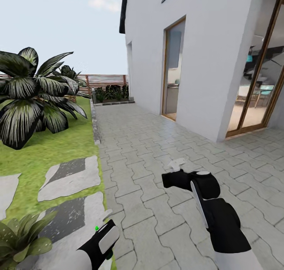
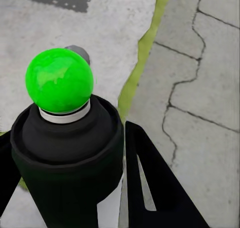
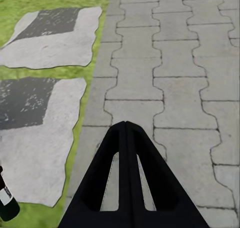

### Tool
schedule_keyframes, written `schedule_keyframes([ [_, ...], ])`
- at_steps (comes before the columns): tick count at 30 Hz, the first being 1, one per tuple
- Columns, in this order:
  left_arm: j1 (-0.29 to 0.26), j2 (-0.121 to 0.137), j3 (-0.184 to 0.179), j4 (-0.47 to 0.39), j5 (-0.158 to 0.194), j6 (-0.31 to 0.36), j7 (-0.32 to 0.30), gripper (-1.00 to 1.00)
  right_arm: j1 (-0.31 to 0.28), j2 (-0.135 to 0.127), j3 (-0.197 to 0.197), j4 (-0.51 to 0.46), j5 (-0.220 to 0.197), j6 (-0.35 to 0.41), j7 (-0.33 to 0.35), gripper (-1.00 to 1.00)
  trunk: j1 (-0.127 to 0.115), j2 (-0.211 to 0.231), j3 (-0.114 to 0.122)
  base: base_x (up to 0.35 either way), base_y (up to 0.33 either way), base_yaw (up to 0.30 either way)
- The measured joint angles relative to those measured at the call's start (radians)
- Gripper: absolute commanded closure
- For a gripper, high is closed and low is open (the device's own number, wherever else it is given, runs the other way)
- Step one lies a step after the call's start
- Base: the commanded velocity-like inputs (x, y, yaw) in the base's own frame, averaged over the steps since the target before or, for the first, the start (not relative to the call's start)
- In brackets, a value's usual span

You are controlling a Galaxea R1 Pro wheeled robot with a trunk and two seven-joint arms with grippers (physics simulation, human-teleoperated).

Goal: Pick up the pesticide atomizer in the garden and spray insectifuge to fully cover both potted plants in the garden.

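My left gripper point(image 1: 103, 232) hangs low over the seam between a stepping stone and the paving. It is shut on the pesticide atomizer point(image 2: 70, 148), a dark bottle with a white label and a bright green ball point(image 2: 59, 80) on top. The bottle's lower part point(image 3: 6, 198) also shows at the edge of the right wrist view. One potted plant point(image 1: 19, 238), a low rosette of pointed green leaves, stands just left of that gripper; its pot is hidden. My right gripper point(image 1: 165, 181) hovers over the paving, fingers point(image 3: 125, 138) pressed together with nothing between them. I see no insectifuge specks on the leaves.
Flat stepping stones point(image 1: 71, 177) lie in the lawn point(image 1: 47, 151) at left. A big striped-leaf bush point(image 1: 31, 96) stands further back. Grey paving point(image 1: 157, 143) runs ahead along the white house wall point(image 1: 213, 64) with a doorway point(image 1: 173, 72) and glass doors point(image 1: 256, 88). A wooden fence point(image 1: 106, 80) closes the far end.
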Motion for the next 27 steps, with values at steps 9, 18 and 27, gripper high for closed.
schedule_keyframes([
  [9,0.196,0.164,0.013,-0.481,0.014,0.096,0.06,1.0,0.004,0.002,0.006,0.0,-0.002,0.0,0.002,1.0,0.0,0.0,0.0,0.008,-0.017,0.285],
  [18,0.205,0.168,0.01,-0.508,0.016,0.101,0.065,1.0,0.004,0.001,0.026,-0.01,-0.006,0.001,0.002,1.0,0.0,0.0,0.0,0.0,-0.287,0.274],
  [27,0.223,0.178,0.009,-0.584,0.018,0.119,0.11,1.0,0.006,0.006,0.044,-0.019,-0.004,0.0,0.002,1.0,0.0,0.0,0.0,0.0,-0.341,0.291],
])
